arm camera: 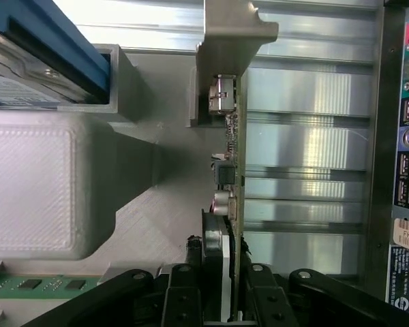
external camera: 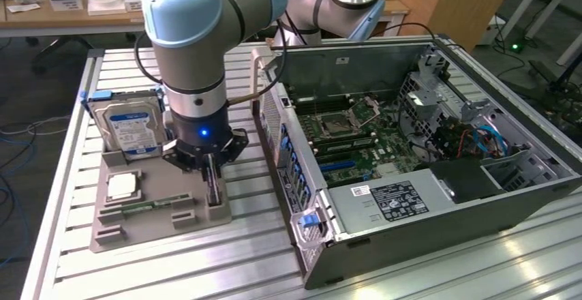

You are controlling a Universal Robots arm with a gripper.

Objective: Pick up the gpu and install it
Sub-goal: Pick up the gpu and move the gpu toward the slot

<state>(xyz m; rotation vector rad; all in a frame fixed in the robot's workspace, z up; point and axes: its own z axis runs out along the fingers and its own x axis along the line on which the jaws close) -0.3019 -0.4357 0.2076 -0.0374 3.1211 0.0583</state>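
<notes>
The gpu (external camera: 215, 189) stands on edge in a slot of the grey holder (external camera: 155, 225), on the side nearest the computer case. In the wrist view the gpu (arm camera: 230, 170) is seen edge-on, with its silvery bracket (arm camera: 225, 41) at the far end and its black fan near the fingers. My gripper (external camera: 212, 177) points straight down onto the card. In the wrist view my gripper (arm camera: 221, 300) has a black finger (arm camera: 183, 300) against each face of the card, shut on it. The card still sits in the holder (arm camera: 143, 225).
On the same holder are a silver hard drive (external camera: 132, 128) with a blue-white label, a processor chip (external camera: 121, 186) and a green memory stick (external camera: 146, 206). The open computer case (external camera: 409, 163) lies at the exterior view's right, motherboard exposed; its rear ports (arm camera: 405, 136) face the holder.
</notes>
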